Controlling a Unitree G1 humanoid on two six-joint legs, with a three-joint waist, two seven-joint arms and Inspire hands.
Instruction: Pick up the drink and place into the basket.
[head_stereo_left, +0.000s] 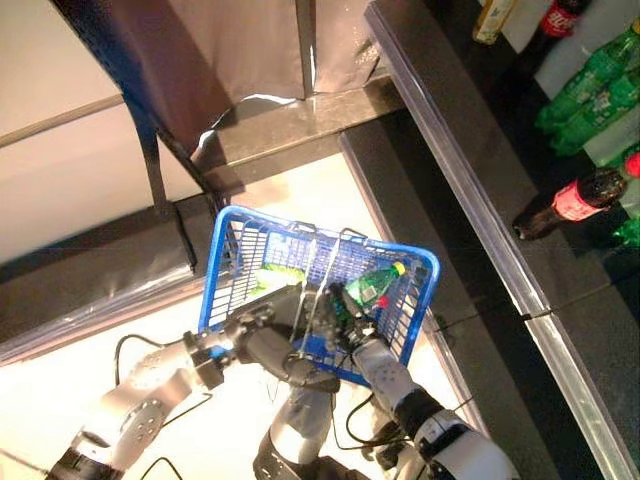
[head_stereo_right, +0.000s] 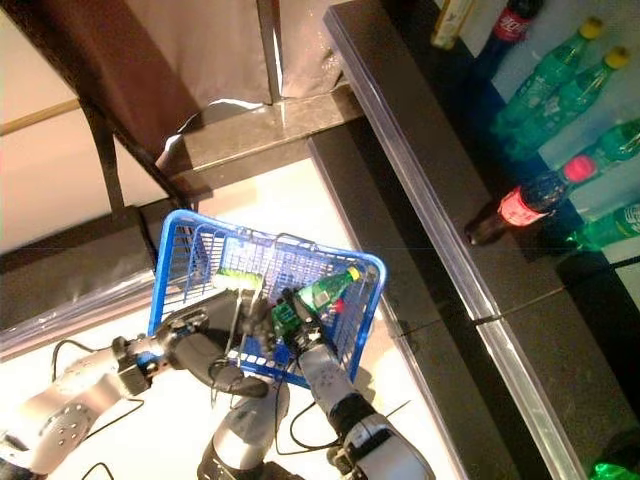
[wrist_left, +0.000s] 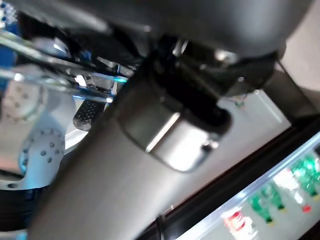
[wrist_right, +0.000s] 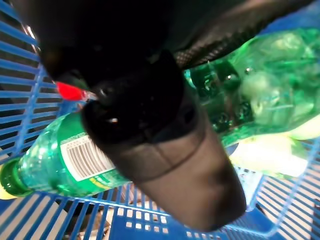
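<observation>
Left eye view: a blue plastic wire-mesh basket (head_stereo_left: 232, 262) with metal handles is held up in front of the robot, above a pale floor (head_stereo_left: 60, 190). The left hand (head_stereo_left: 262, 345) is seen at the basket's near edge, by the metal handles; whether its fingers are curled round anything cannot be told, and the left wrist view is filled by the arm's own grey bulk.

The right hand (head_stereo_left: 350, 312) is reached into the basket from the near right. A green plastic drink bottle with a yellow cap (head_stereo_left: 376, 285) is seen inside the basket, at its right side, cap pointing to the far right. In the right wrist view the dark fingers (wrist_right: 165, 145) are wrapped over the bottle's body, so the bottle is gripped by this hand while it lies within the blue mesh walls. A second, pale green item (head_stereo_left: 279, 273) is seen lying in the basket's left half; its kind cannot be told.

To the right, a dark shelf unit with a clear plastic front rail (head_stereo_left: 470, 190) is seen running from far to near. On its shelf a dark cola bottle with a red label and red cap (head_stereo_left: 572, 203) is stood upright, and several green bottles (head_stereo_left: 590, 90) are stood farther back. At the far left a dark cloth (head_stereo_left: 200, 60) is hung over a dark ledge.
</observation>
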